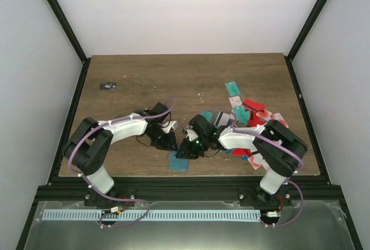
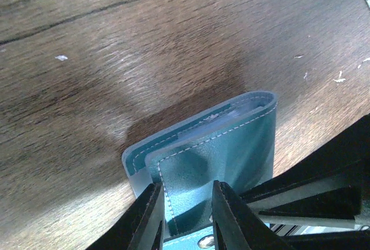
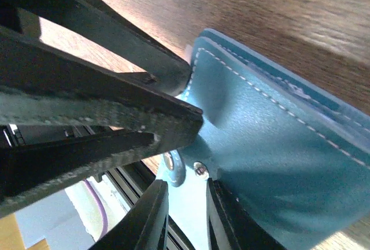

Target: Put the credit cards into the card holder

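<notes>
only wrist views show left end effector (image 2: 186, 189) and right end effector (image 3: 186, 187) part open at the card holder (image 2: 231, 143).

The left gripper (image 1: 171, 144) and right gripper (image 1: 186, 149) crowd the card holder (image 1: 179, 162) at the near edge of the counter (image 1: 144, 82); credit cards (image 1: 254, 114) clutter the right; passage lies open far-left.
</notes>
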You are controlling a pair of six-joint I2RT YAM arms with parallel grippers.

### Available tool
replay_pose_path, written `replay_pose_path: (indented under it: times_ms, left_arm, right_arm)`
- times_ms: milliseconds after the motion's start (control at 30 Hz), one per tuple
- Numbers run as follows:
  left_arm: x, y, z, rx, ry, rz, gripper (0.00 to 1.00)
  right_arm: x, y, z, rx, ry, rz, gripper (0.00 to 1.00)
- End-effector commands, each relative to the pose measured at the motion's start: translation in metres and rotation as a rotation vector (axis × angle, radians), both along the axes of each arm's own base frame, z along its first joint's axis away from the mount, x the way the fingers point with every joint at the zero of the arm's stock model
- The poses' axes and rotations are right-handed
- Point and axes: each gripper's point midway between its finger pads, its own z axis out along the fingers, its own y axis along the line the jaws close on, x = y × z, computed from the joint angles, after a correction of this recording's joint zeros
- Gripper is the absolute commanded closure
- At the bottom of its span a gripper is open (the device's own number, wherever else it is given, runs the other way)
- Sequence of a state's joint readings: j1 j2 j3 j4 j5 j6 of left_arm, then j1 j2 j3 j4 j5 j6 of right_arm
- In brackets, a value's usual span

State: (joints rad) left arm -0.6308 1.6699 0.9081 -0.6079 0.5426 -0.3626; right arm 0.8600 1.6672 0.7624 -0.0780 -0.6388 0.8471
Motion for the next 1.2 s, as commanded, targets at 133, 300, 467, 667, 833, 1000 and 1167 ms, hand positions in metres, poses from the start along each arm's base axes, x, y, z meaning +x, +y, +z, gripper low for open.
replay_pose_path:
  times_ms: [133, 300, 467, 667, 833, 1000, 1167]
  left_arm:
    - [-0.003, 0.005, -0.008, 0.011, 0.0, 0.003, 0.75]
    - [-0.004, 0.006, -0.01, 0.013, 0.002, 0.003, 0.75]
    - [-0.005, 0.006, -0.009, 0.009, 0.001, 0.001, 0.75]
    - [-0.006, 0.007, -0.008, 0.007, 0.0, 0.003, 0.75]
    - [-0.005, 0.006, -0.007, 0.004, -0.003, 0.001, 0.75]
    - [-0.005, 0.007, -0.007, 0.007, -0.006, 0.004, 0.75]
    - [-0.004, 0.009, -0.008, 0.022, -0.016, 0.006, 0.75]
  right_arm:
    - [0.008, 0.016, 0.01, 0.036, -0.022, 0.026, 0.79]
    - [0.01, 0.02, 0.011, 0.04, -0.02, 0.03, 0.79]
    - [0.01, 0.02, 0.007, 0.028, -0.012, 0.03, 0.79]
    - [0.01, 0.02, 0.004, 0.019, -0.002, 0.031, 0.89]
    - [0.009, 0.021, 0.005, 0.018, 0.002, 0.031, 0.96]
    - [0.01, 0.022, 0.009, 0.021, -0.003, 0.032, 0.99]
    - [0.011, 0.021, 0.014, 0.017, -0.01, 0.022, 0.99]
